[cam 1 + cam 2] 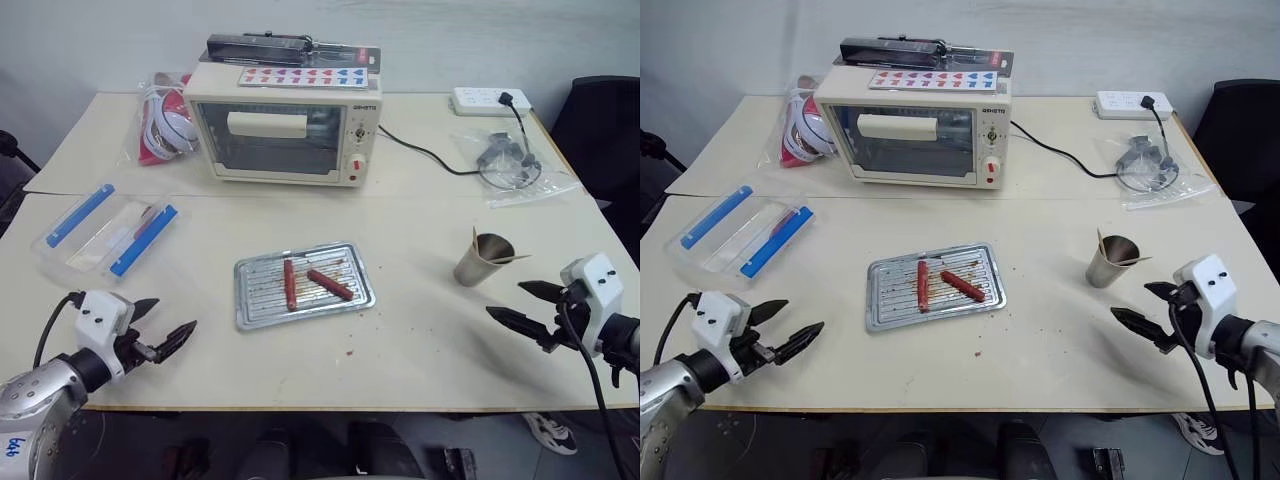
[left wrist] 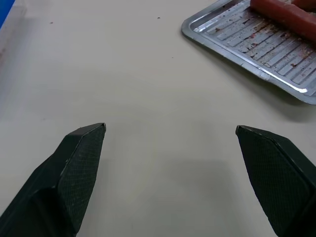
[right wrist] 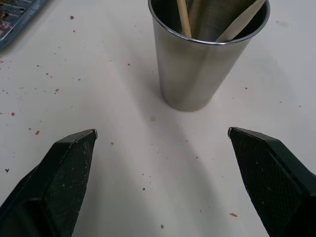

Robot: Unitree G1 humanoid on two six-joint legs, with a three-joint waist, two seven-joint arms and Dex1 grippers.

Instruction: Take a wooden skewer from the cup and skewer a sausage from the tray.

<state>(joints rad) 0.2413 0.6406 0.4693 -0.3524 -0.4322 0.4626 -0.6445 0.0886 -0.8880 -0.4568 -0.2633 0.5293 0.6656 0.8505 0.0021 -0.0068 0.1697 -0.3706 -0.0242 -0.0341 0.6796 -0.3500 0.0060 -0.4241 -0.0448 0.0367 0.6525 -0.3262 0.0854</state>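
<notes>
Worktop (image 1: 430, 340): pale cream surface, flecked with small reddish crumbs around the centre.

Toaster oven (image 1: 285, 125): cream body, glass door, at 12 o'clock from the tray, near the far edge.

Clear plastic box with blue edges (image 1: 105, 232): at 9 to 10 o'clock from the tray, well apart.

Tray (image 1: 255, 305): flat silver rectangle, rounded corners, raised rim, ribbed floor with dark stains; sits at the centre of the worktop.

Left tool (image 1: 158, 328): black fingers spread wide, empty, hovering at 8 o'clock from the tray over bare worktop.

Right tool (image 1: 522, 303): black fingers spread wide, empty, just beside the cup at its 5 o'clock, pointing toward it.

Cup (image 1: 483, 260): tapered, shiny grey metal, wider at the rim, upright at 3 o'clock from the tray.

Sausage (image 1: 290, 284): reddish-brown, smooth, straight; lies on the tray's ribbed floor. A second sausage (image 1: 330, 284) lies just beside it, angled.

Wooden skewer (image 3: 183, 17): thin pale stick, leaning inside the cup, tip past the rim.
</notes>
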